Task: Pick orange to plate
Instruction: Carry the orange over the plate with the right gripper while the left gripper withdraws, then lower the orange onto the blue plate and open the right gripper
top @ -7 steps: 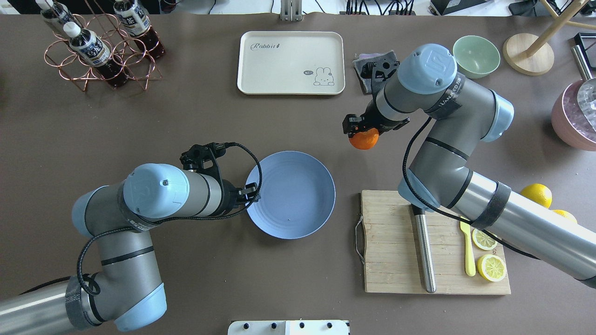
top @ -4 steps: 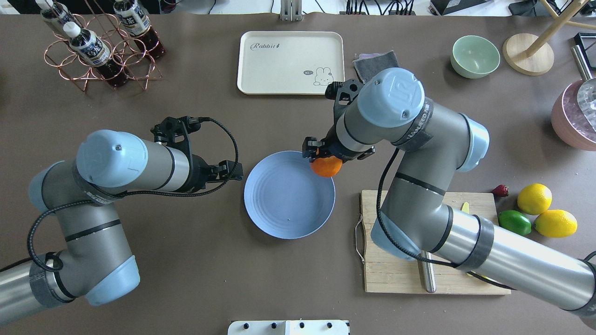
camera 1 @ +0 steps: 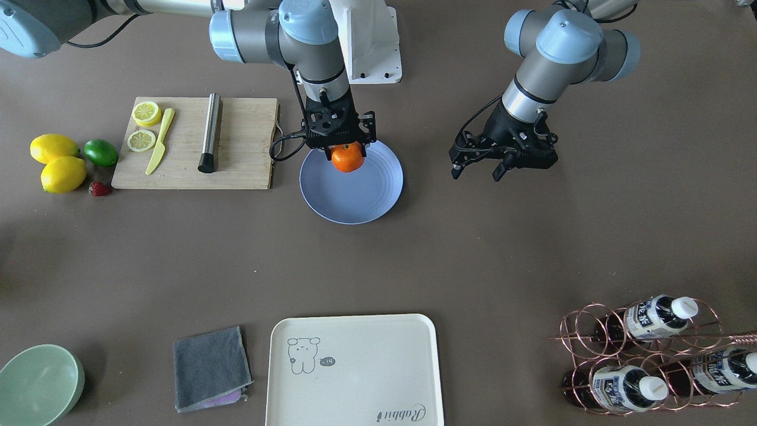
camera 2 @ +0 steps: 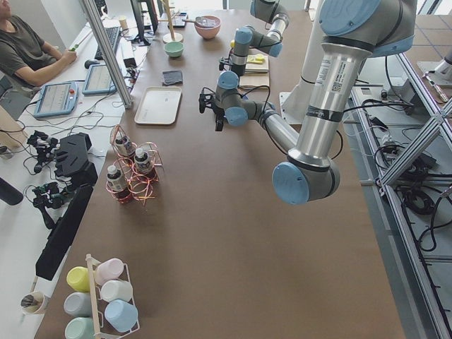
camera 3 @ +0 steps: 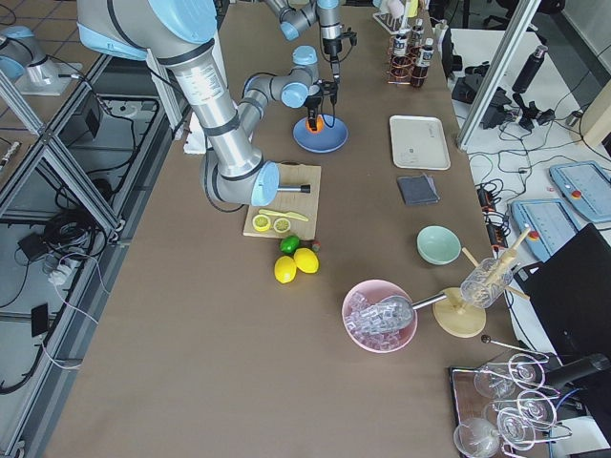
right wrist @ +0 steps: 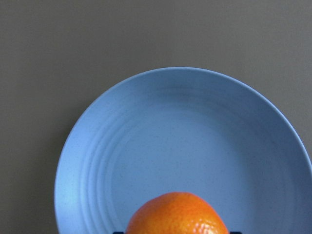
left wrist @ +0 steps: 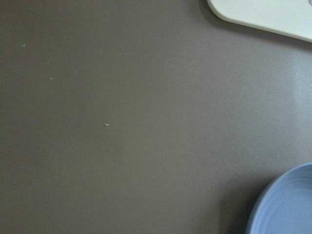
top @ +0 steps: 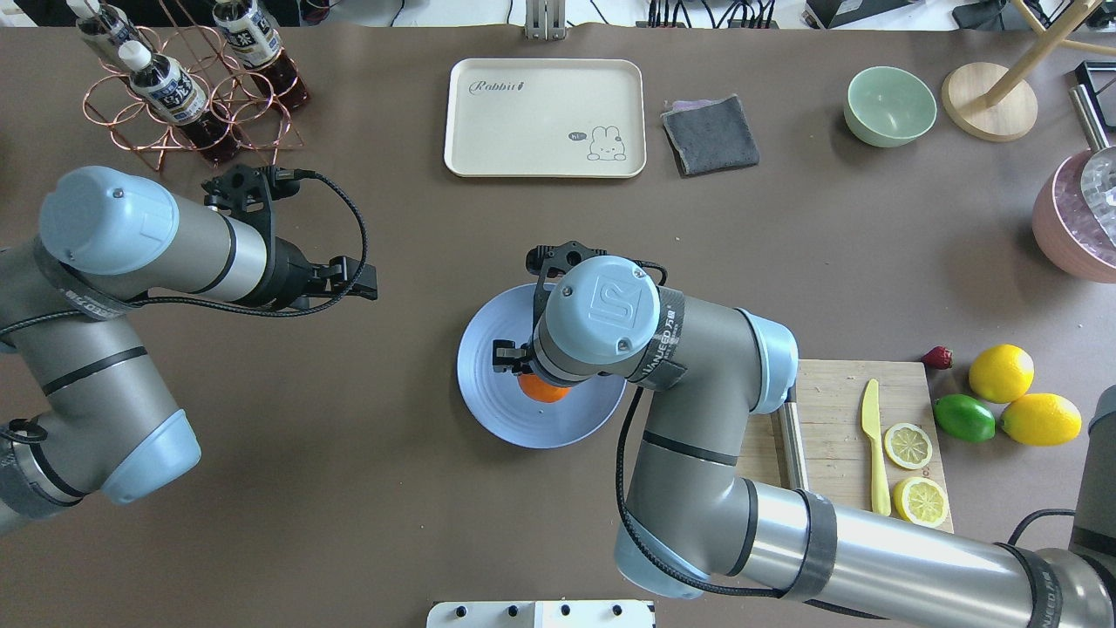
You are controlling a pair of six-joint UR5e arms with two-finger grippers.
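My right gripper (camera 1: 346, 155) is shut on the orange (camera 1: 347, 158), holding it over the pale blue plate (camera 1: 361, 201). From overhead the right wrist hides most of the orange (top: 542, 390), which peeks out above the plate (top: 497, 410). The right wrist view has the orange (right wrist: 178, 213) at the bottom edge with the plate (right wrist: 161, 141) spread beneath it. I cannot tell whether the fruit touches the plate. My left gripper (top: 359, 281) hangs open and empty over bare table, left of the plate. A sliver of the plate (left wrist: 287, 207) shows in the left wrist view.
A wooden cutting board (top: 828, 392) with a yellow knife (top: 874, 453), lemon slices and a metal rod lies right of the plate. Two lemons (top: 1001, 372), a lime (top: 963, 417) and a strawberry sit beyond it. A cream tray (top: 545, 118), grey cloth (top: 711, 133), green bowl (top: 889, 105) and bottle rack (top: 187, 87) line the far side.
My right arm carried the orange leftward and toward the robot, from the plate's far-right rim to over its middle. My left arm drew back to the left, away from the plate.
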